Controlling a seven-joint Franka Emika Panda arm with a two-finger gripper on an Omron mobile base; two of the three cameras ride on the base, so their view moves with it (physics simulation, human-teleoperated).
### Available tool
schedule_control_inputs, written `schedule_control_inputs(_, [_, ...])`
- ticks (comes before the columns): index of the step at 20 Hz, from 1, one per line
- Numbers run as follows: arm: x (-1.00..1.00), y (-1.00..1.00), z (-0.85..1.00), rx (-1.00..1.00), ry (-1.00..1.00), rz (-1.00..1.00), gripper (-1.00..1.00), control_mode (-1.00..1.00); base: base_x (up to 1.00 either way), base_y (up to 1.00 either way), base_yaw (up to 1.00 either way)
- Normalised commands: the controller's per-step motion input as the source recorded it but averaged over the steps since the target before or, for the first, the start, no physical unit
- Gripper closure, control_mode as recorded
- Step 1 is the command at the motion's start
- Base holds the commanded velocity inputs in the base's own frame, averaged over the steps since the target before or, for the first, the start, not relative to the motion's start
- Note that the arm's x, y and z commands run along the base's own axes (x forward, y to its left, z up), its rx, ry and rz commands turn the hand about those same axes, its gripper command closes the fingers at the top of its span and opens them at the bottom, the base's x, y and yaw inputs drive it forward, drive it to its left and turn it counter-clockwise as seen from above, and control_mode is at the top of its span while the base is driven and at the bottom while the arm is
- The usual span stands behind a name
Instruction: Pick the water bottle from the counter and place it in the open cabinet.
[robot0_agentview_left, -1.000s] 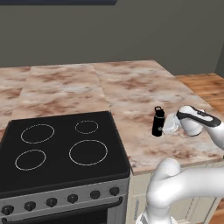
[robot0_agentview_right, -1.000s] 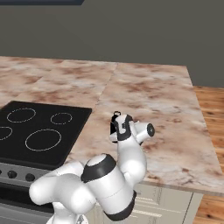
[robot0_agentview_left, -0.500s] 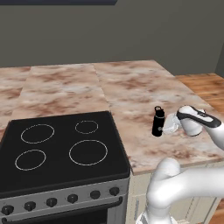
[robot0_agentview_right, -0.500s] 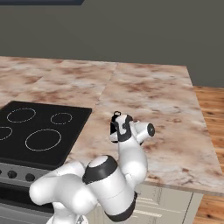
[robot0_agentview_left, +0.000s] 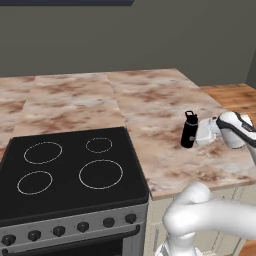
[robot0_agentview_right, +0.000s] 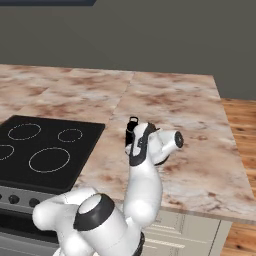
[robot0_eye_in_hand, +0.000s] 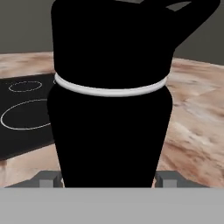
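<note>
Robot hand lifts water bottle at counter's edge

From the left base view, the small matte black water bottle (robot0_agentview_left: 189, 130) was held upright just above the marbled pink-brown stone counter (robot0_agentview_left: 150, 100), directly ahead of the white two-finger gripper (robot0_agentview_left: 200, 136). In the hand view, the bottle (robot0_eye_in_hand: 109, 109) sat between the grey fingertips (robot0_eye_in_hand: 46, 179), flanking its base; they pinched it.

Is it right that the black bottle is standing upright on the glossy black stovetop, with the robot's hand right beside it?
Not quite. The water bottle is held upright just above the counter, right of the stovetop, as the left base view shows. The gripper is indeed beside it.
</note>
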Motion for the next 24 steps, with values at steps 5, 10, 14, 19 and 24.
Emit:
schedule_control_inputs(5, [-0.86, 0.14, 1.00, 0.00, 0.09, 0.06, 1.00, -1.00, 0.00, 0.00, 0.00])
schedule_control_inputs(10, [-0.98, 0.57, 1.00, -0.07, 0.06, 0.26, 1.00, -1.00, 0.00, 0.00, 0.00])
schedule_control_inputs(14, [-1.00, 0.62, 1.00, -0.05, 0.00, 0.20, 1.00, -1.00, 0.00, 0.00, 0.00])
schedule_control_inputs(19, [-0.96, 0.19, 0.83, 0.00, 0.00, 0.11, 1.00, -1.00, 0.00, 0.00, 0.00])
schedule_control_inputs(24, [-0.97, 0.00, 0.13, 0.03, -0.02, 0.07, 1.00, -1.00, 0.00, 0.00, 0.00])
